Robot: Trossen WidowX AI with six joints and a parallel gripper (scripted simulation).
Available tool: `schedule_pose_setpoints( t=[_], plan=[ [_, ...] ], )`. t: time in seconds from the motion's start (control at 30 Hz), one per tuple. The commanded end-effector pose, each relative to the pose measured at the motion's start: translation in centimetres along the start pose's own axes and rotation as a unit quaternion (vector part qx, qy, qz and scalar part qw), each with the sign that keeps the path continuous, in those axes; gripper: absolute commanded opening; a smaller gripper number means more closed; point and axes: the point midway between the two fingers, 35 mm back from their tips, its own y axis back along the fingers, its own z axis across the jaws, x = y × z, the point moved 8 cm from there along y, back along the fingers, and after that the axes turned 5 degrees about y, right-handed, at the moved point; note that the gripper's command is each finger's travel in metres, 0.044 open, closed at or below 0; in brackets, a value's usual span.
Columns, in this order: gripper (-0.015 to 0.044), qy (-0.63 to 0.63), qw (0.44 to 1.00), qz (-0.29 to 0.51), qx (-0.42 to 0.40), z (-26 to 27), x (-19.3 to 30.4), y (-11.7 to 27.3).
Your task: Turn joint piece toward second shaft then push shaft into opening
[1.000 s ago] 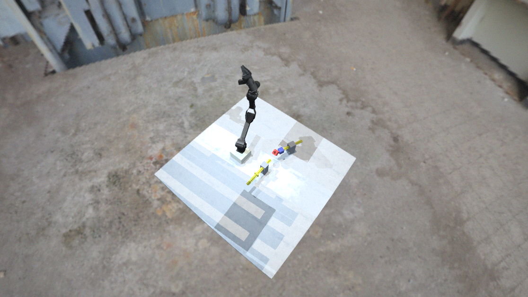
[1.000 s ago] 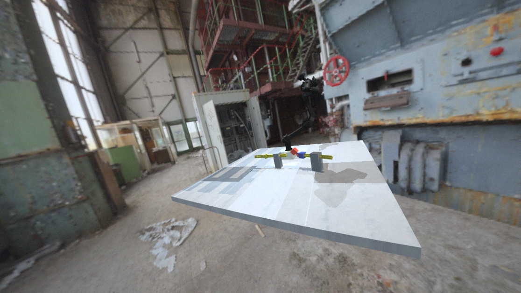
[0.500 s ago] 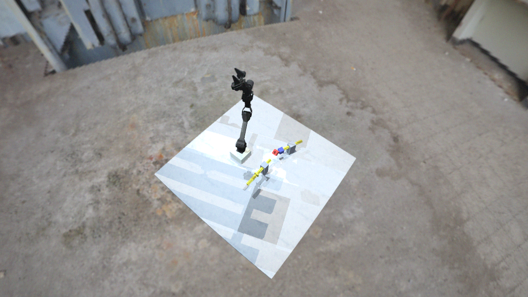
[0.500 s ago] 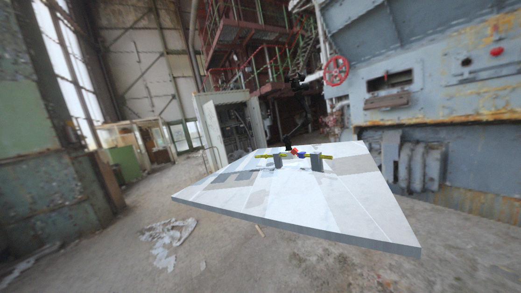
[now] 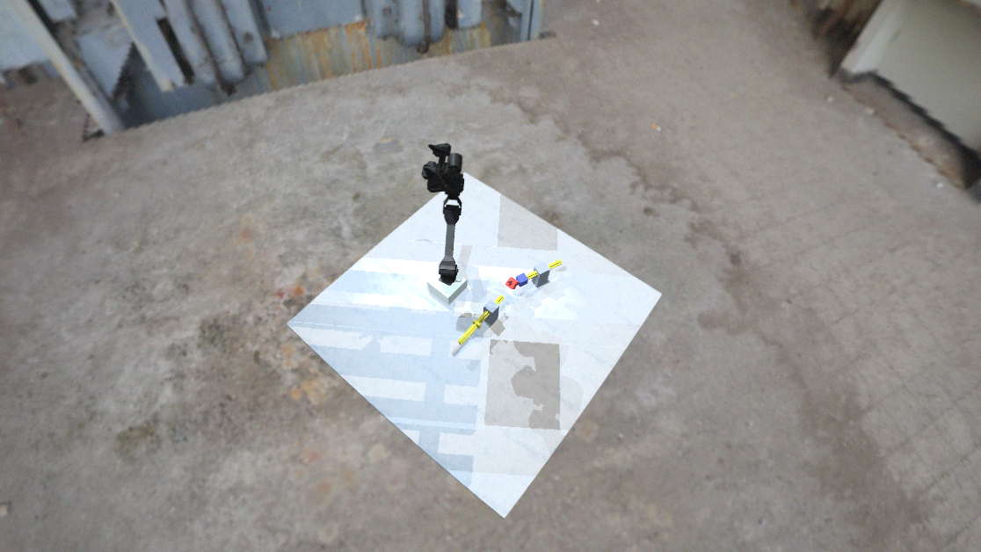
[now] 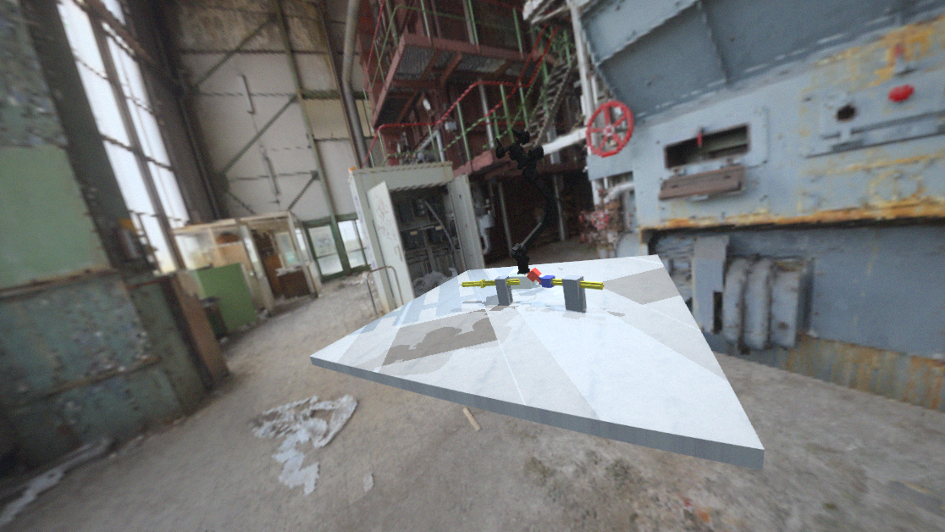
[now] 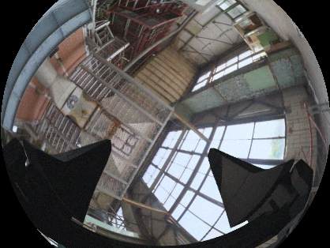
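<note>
The red joint piece [image 5: 511, 282] [image 6: 533, 274] sits tilted beside a blue piece [image 5: 521, 279] [image 6: 547, 280] on the end of the fixed yellow shaft [image 5: 555, 264] [image 6: 594, 285]. Its grey block [image 5: 541, 276] [image 6: 574, 296] holds that shaft. The second yellow shaft [image 5: 468, 332] [image 6: 473, 284] runs through the other grey block [image 5: 490, 313] [image 6: 504, 292]; a gap separates its end from the red piece. The exact direction of the opening is too small to tell. My gripper [image 5: 433, 159] [image 6: 508, 144] [image 7: 161, 149] is open and empty, high up and far from both shafts.
The arm's pale base [image 5: 447, 291] stands on the white table [image 5: 507, 480] [image 6: 627, 410], close to the second shaft's block. The arm reaches up from it. The wrist view shows only the hall's windows, beams and walls around the fingers.
</note>
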Motion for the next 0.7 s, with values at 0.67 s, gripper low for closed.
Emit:
schedule_pose_setpoints(
  t=[0.67],
  plan=[
    [0.044,0.136,0.944,0.206,0.217,-13.1,5.4,-0.3]
  ],
)
